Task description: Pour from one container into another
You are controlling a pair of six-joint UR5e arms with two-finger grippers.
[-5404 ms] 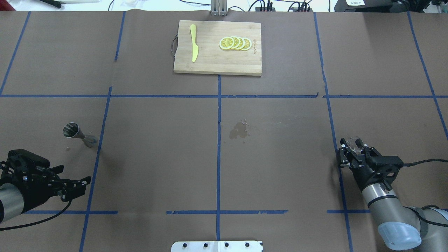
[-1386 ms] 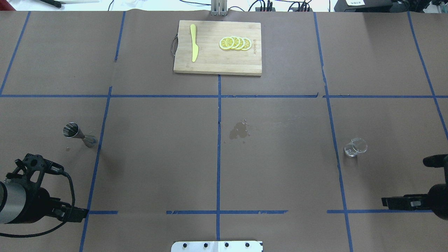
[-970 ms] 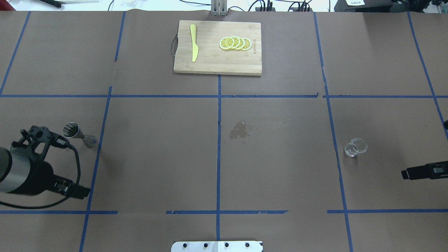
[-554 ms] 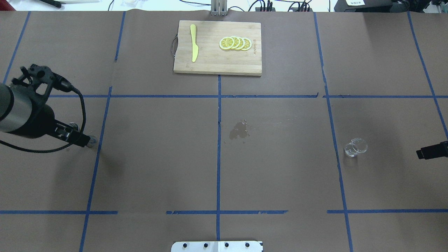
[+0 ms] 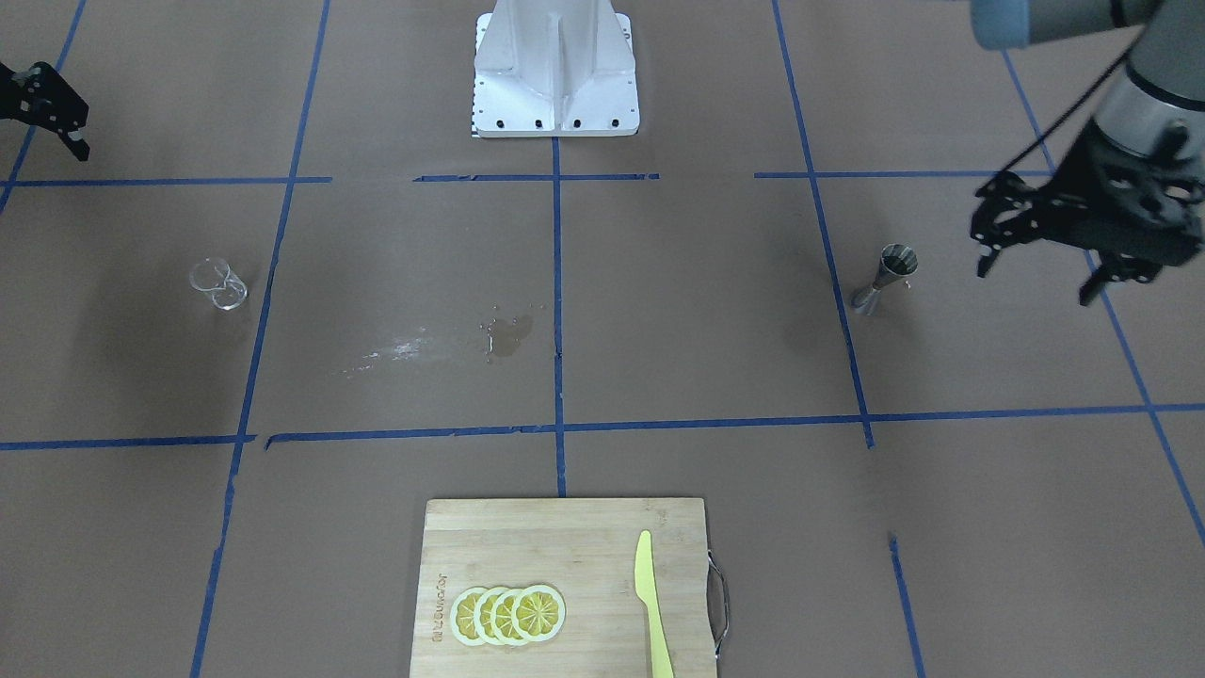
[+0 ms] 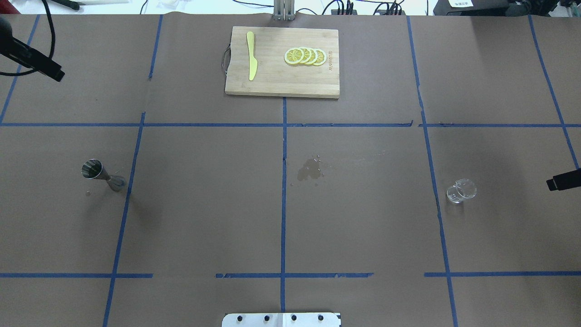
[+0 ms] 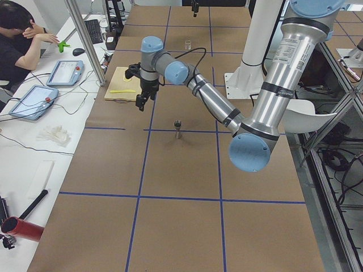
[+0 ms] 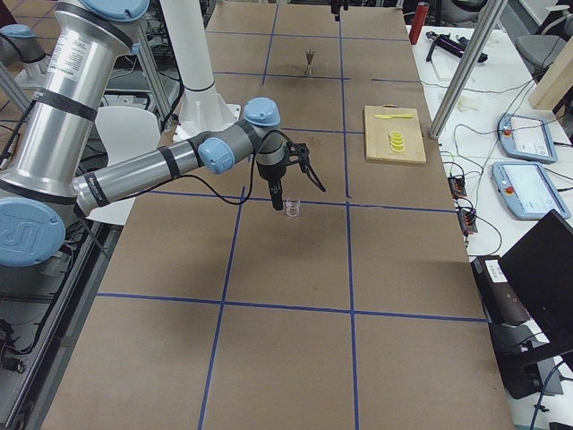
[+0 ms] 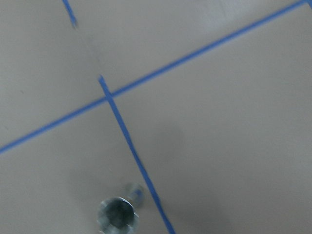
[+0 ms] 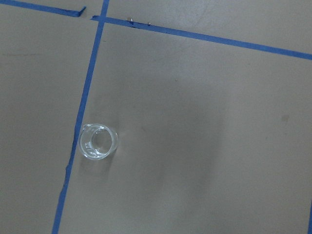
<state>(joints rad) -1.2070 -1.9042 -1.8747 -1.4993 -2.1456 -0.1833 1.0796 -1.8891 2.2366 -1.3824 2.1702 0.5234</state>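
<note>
The clear glass cup stands upright on the table's right side, also seen from above in the right wrist view. The steel jigger stands on the left side, beside a blue tape line; the left wrist view shows it blurred at its lower edge. My left gripper hangs open and empty, raised above the table, outboard of the jigger and apart from it. My right gripper is cut off by the frame edge, its visible finger splayed open, well clear of the cup.
A wooden cutting board at the far middle carries a yellow knife and lemon slices. A small wet spill marks the brown paper at centre. The robot's base stands at the near edge.
The right gripper let go of the glass cup and drew back to the right edge. The left arm swept up from the near left, past the jigger, toward the far left. Cup and jigger stayed put.
</note>
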